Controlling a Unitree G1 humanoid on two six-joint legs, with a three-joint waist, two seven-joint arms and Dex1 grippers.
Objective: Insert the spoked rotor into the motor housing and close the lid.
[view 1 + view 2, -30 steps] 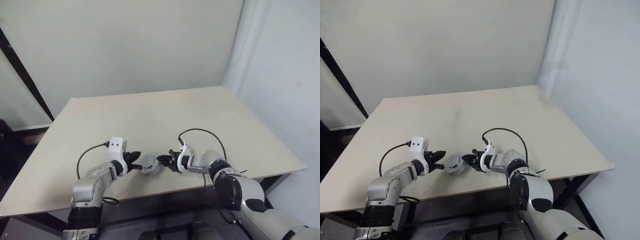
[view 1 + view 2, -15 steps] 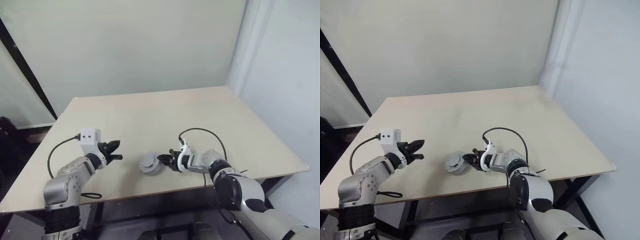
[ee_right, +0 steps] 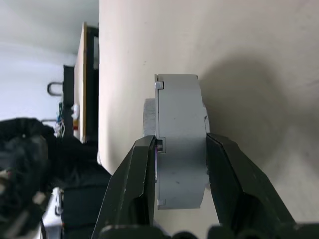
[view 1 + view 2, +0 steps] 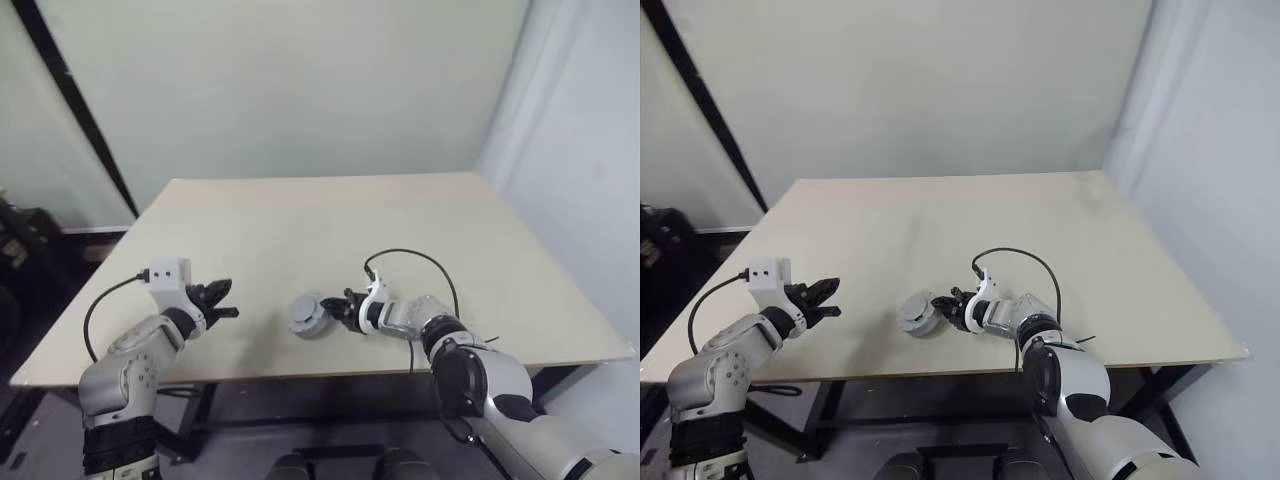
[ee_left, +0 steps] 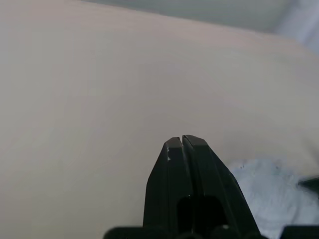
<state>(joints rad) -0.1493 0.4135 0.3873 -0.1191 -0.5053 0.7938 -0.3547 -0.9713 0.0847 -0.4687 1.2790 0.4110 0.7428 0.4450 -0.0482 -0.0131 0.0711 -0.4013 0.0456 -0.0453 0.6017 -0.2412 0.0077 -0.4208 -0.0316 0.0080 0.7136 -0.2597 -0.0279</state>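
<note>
Gripping the assembled motor housing (image 3: 179,144), a squat silver-grey metal drum, across its two flat faces, with the right gripper (image 3: 177,174) clamped on it edge-up just above the pale beige table (image 4: 330,215). Showing a thin seam near one face in the right wrist view, probably where the flat grey lid (image 3: 157,144) sits against the cup, with a small hub standing out beyond it. No sighting of the copper-wound spoked rotor; presumably already enclosed inside, though impossible to confirm from outside. Judging from that seam and the pinch across both faces, likely pressing lid and cup together to keep them seated, so the task looks close to finished.

Placing by clock face in the head views: housing at about 6 o'clock near the table's front edge, right gripper touching it from 3 o'clock. Left gripper (image 4: 222,300) well apart toward 8 o'clock, black fingers (image 5: 174,174) pressed fully together and holding nothing, pointing toward the housing but clear of it, seemingly parked out of the way.
</note>
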